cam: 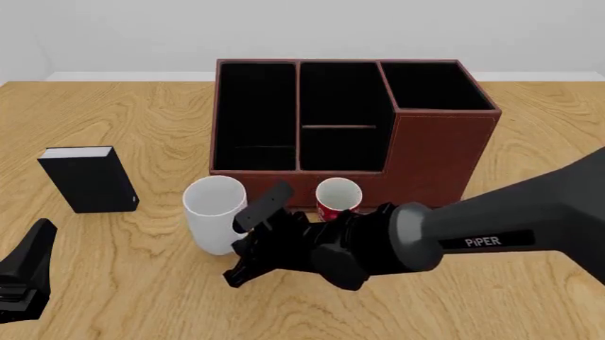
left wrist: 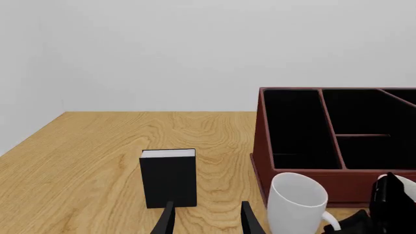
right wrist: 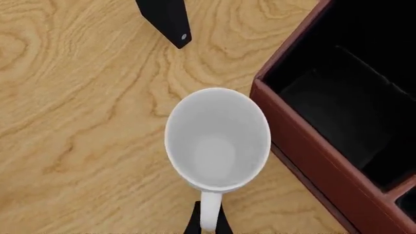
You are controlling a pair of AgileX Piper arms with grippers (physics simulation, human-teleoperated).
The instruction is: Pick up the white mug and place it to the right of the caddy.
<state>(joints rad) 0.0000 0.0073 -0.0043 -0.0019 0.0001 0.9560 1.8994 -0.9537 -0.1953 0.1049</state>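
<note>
Front view: your right gripper (cam: 248, 244) covers the white mug's (cam: 212, 212) handle and the red mug's (cam: 336, 199) base. Your left gripper (cam: 24, 276) is cut off at the picture's lower-left corner; its jaws are unreadable there.

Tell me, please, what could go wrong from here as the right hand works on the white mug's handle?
1. The right hand pinches only the thin handle of the white mug, so it may swing or slip when lifted.
2. The red mug and caddy stand close and could be knocked.
</note>
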